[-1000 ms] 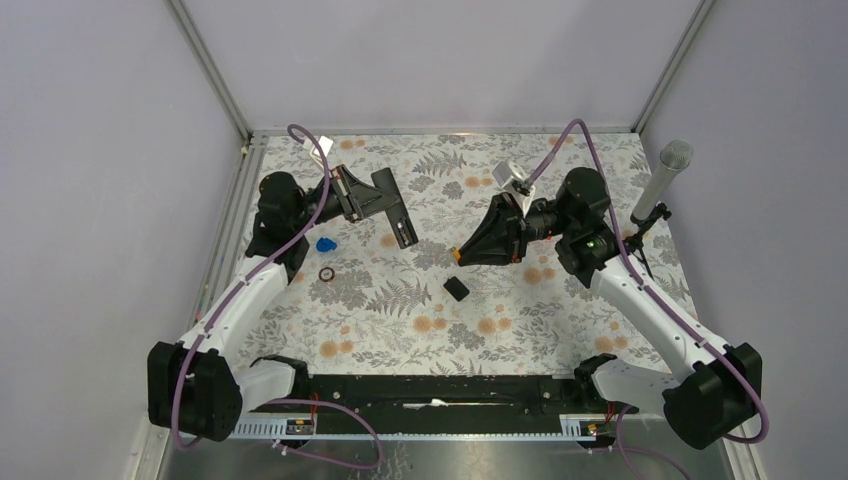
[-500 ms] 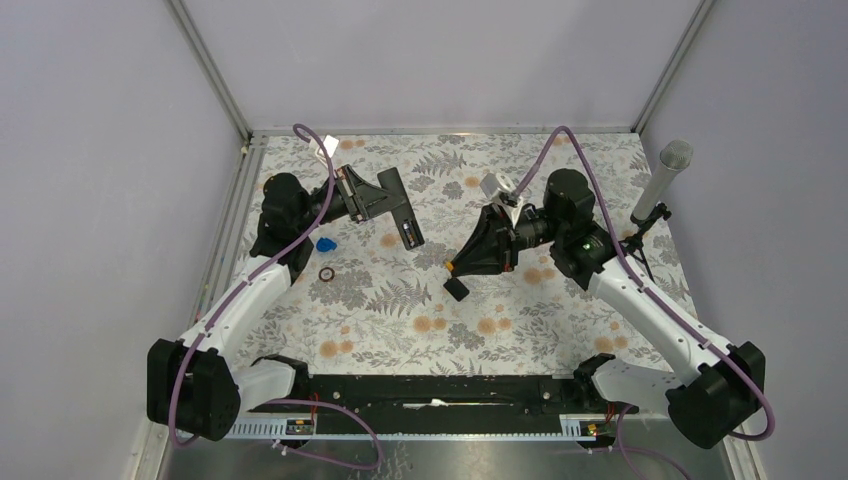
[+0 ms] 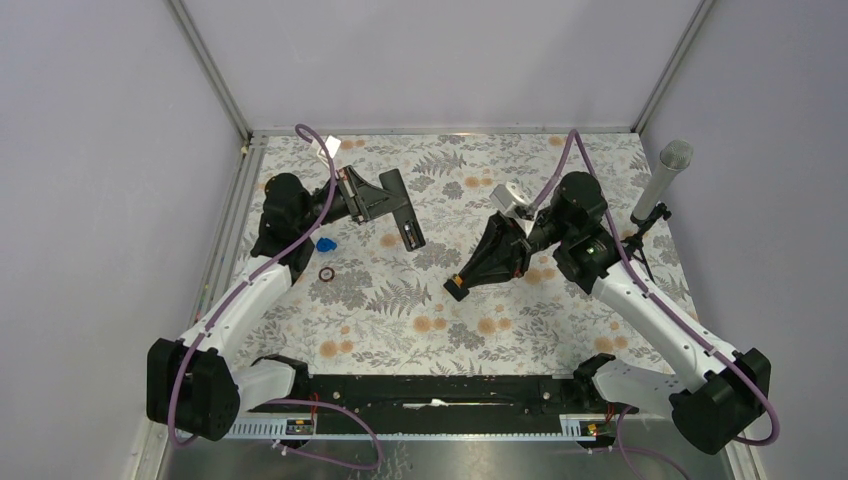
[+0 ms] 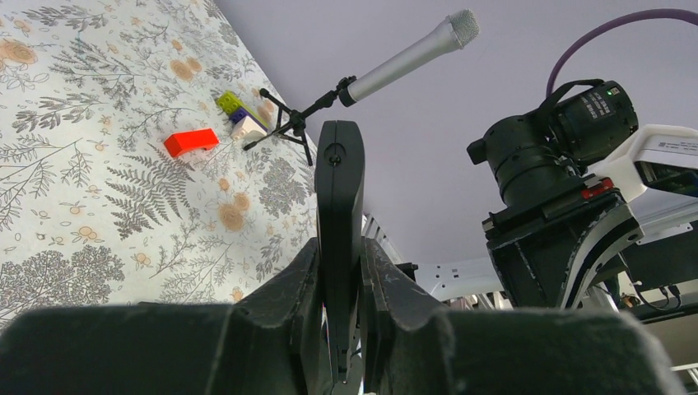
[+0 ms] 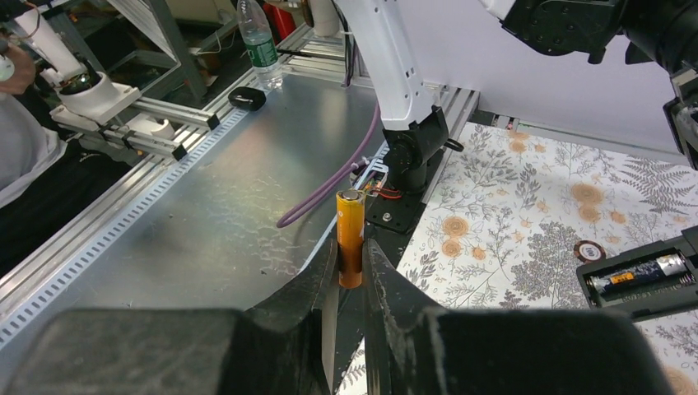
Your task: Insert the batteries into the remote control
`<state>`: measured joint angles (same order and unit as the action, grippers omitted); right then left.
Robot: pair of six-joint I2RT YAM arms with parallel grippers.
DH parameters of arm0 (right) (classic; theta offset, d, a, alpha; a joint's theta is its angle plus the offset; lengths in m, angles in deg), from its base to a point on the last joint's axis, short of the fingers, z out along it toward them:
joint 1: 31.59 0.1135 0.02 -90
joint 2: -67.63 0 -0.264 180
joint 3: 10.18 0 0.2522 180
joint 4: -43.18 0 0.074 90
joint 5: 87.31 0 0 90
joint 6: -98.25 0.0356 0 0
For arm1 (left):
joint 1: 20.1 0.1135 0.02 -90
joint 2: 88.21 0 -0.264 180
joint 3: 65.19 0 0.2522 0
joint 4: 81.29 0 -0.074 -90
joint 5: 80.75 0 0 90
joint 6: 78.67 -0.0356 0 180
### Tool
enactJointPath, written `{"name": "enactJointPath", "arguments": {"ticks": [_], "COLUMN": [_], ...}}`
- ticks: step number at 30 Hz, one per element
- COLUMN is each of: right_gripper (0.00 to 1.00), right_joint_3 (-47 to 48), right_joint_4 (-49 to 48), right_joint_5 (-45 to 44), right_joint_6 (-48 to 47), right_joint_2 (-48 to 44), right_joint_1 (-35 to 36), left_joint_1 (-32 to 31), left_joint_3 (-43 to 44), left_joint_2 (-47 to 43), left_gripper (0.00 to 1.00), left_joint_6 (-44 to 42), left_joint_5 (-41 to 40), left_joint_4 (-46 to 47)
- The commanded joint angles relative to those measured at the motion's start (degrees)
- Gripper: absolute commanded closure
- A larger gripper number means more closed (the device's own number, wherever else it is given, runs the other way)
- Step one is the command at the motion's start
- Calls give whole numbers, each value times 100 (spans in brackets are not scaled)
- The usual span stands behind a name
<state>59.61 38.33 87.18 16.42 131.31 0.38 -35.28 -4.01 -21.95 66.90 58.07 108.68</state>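
The remote control (image 3: 404, 215) is a slim black bar held above the table, with my left gripper (image 3: 385, 198) shut on its middle. In the left wrist view the remote control (image 4: 339, 197) stands edge-on between my left gripper's (image 4: 342, 276) fingers. Its open compartment (image 5: 646, 276) faces up with one battery lying inside. My right gripper (image 3: 459, 284) is shut on an orange battery (image 5: 350, 237) that stands upright between its fingers, with my right gripper (image 5: 351, 265) high over the cloth, right of and nearer than the remote.
A microphone (image 3: 660, 186) on a small stand is at the right edge. A blue piece (image 3: 325, 244) and a brown ring (image 3: 326, 274) lie by the left arm. A red block (image 4: 190, 141) and small coloured blocks lie near the stand.
My right gripper, carrying the orange battery, has swung toward the near side and now covers the small black cover. My left gripper shifted the remote slightly right, then held still.
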Motion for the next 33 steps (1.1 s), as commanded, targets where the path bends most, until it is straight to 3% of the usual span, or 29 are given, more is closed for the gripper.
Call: {"name": "enactJointPath", "arguments": {"ticks": [1,10,12,14,17,20,26,33], "right_gripper": [99,99,98,97,94,96,99,94], "right_joint_3": [-4,13,40,133,510,884,1166,2179], "right_joint_4": [-544,-817,-1001,-1079,-9,1215,2635,4440], "right_joint_5": [270,256,-50,-998,-2879,-4082,-5382,-6532], "right_joint_6": [91,272,567,1024,1294,1268,1580,1123], "right_joint_2": [-136,-118,-103,-73,58,236,438,948], "right_joint_1": [81,141,139,142,141,143,216,777], "left_joint_1": [15,-2,-3,-7,-11,-11,-41,-131], "left_joint_3": [109,125,136,151,186,193,118,7], "left_joint_2": [12,20,11,10,34,120,284,552], "left_gripper": [100,100,100,100,100,100,100,100], "left_joint_6": [3,17,56,91,114,327,879,916], "left_joint_5": [65,58,44,8,-226,-458,-709,-912], "left_joint_4": [400,396,396,341,38,-201,-287,-98]}}
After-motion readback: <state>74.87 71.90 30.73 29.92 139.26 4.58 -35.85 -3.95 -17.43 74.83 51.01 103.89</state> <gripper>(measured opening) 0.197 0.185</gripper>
